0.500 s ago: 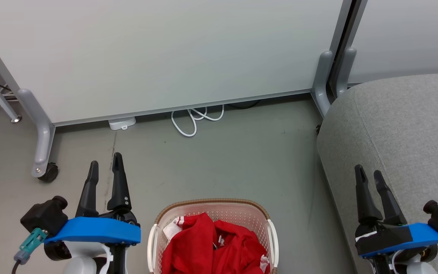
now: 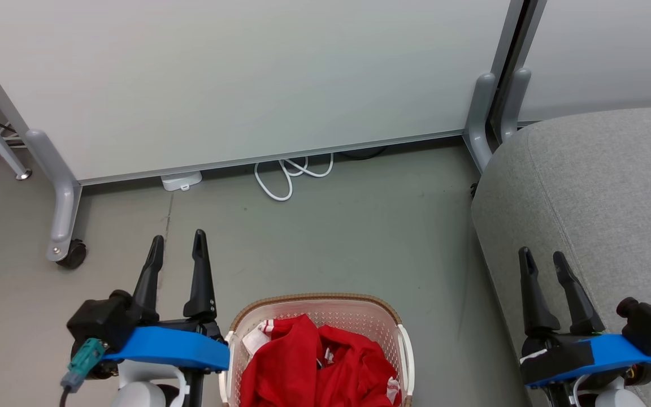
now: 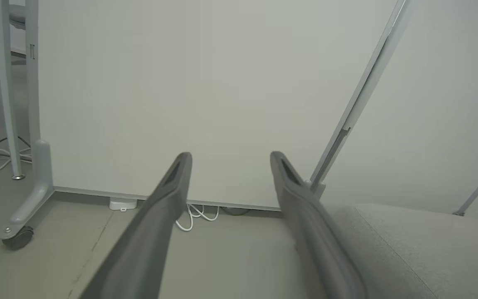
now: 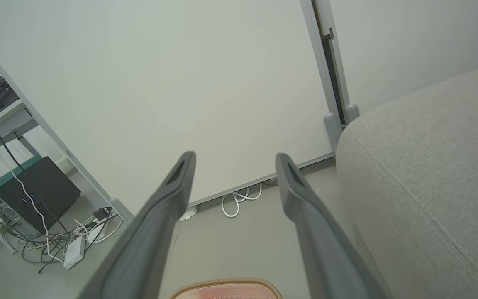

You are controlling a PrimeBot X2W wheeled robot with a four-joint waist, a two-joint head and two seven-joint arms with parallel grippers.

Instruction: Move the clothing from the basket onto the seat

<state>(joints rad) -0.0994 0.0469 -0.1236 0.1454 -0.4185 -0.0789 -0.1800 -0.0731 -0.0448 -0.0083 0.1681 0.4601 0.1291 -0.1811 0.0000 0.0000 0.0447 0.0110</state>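
Bright red clothing [image 2: 317, 364] with white trim lies bunched in the cream basket [image 2: 385, 310], which stands on the floor at the bottom middle of the head view; its brown rim [image 4: 226, 284] peeks into the right wrist view. The grey seat [image 2: 602, 192] fills the right side, also as the seat [image 4: 430, 166] and the seat [image 3: 421, 245]. My left gripper [image 2: 178, 240] is open, empty, just left of the basket. My right gripper [image 2: 541, 257] is open, empty, over the seat's front edge. Both show spread fingers: left gripper [image 3: 228, 155], right gripper [image 4: 234, 157].
A white partition panel [image 2: 235, 79] on grey castor feet [image 2: 65, 215] stands behind the basket. A white cable loop [image 2: 291, 175] and a small white box [image 2: 181, 182] lie at its base. Cables and a black box [image 4: 40, 191] sit far left.
My left gripper has shifted right, closer to the basket. My right gripper has turned slightly. Basket and clothing are unmoved.
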